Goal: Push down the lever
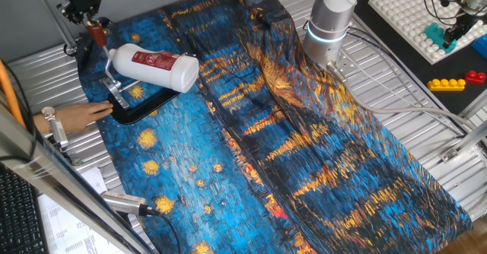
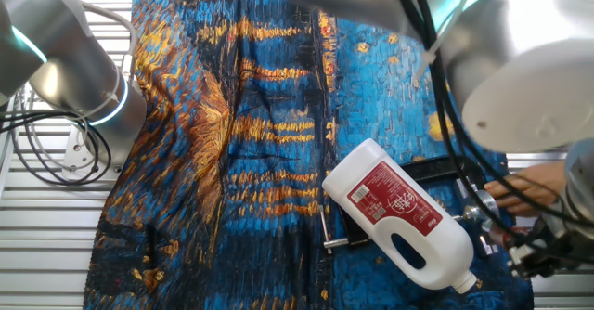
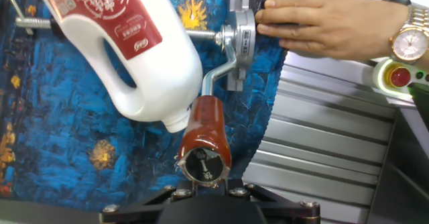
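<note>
The lever is a thin silver bar [image 3: 216, 83] with a red-brown tip [image 3: 205, 133], standing up from a black-based clamp [image 1: 143, 109]. In the hand view the tip's round end sits right in front of my gripper [image 3: 204, 186], whose jaws show no gap. In one fixed view my gripper [image 1: 84, 12] hangs just above the tip [image 1: 97, 33] at the far left. A white bottle with a red label [image 1: 152, 66] lies across the clamp, right beside the lever [image 3: 120, 43]. In the other fixed view the bottle [image 2: 404, 213] hides most of the clamp.
A person's hand with a gold watch [image 3: 322, 26] holds the clamp's base, also seen in one fixed view [image 1: 72, 117]. A blue and gold cloth [image 1: 304, 155] covers the table. A red button [image 3: 400, 76], a white pegboard [image 1: 411, 14] and toy bricks [image 1: 449, 83] lie off the cloth.
</note>
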Controlling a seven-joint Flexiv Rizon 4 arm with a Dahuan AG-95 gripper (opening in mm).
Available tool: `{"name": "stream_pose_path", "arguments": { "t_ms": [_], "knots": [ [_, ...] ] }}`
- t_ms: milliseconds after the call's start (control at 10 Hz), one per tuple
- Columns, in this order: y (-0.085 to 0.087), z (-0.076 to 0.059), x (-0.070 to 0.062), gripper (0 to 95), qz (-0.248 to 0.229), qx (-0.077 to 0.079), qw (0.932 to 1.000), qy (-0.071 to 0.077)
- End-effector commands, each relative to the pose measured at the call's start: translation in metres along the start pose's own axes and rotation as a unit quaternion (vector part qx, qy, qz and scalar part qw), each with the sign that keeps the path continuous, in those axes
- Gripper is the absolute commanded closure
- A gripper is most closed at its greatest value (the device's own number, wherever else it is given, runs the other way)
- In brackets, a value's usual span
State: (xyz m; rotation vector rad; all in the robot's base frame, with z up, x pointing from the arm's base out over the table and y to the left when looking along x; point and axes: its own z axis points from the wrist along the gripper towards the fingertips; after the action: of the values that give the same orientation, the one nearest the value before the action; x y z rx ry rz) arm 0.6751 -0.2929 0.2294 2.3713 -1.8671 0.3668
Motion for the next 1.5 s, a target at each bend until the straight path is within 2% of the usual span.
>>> {"name": "stream_pose_path", "arguments": {
  "t_ms": [100,300,900,1500],
  "knots": [
    [-0.002,-0.003,-0.007,76.0,0.001,-0.006,1.0,-0.001],
    [-0.001,-0.009,-0.013,76.0,-0.008,-0.007,0.9999,0.002],
    [-0.001,-0.016,-0.029,76.0,0.001,-0.01,0.9999,-0.002],
    [-0.001,-0.027,-0.049,76.0,-0.041,-0.009,0.9991,-0.011]
  ]
}}
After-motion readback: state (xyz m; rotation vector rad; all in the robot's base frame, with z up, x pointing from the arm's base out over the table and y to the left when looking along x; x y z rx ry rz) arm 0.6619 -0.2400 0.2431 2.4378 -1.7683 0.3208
